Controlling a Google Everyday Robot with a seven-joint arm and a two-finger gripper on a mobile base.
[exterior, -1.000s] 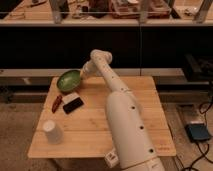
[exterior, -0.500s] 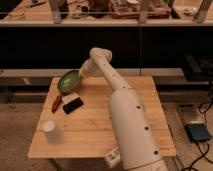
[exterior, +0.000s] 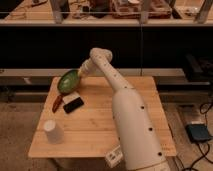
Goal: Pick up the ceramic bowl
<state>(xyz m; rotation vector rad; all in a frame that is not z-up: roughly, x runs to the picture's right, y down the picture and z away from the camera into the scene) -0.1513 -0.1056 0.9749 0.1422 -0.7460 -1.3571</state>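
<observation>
Ceramic bowl (exterior: 68,81) higher, at jaws (exterior: 80,75).

My gripper (exterior: 80,73) sits at the ceramic bowl (exterior: 68,81), over the table's (exterior: 100,125) far left corner. In front of the bowl lies a dark block (exterior: 73,105); the cup (exterior: 52,131) stands nearer, front left.

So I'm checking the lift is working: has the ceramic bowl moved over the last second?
Yes. The ceramic bowl, at the gripper, has risen and tilted, sitting higher above the black item on the table than before.
</observation>
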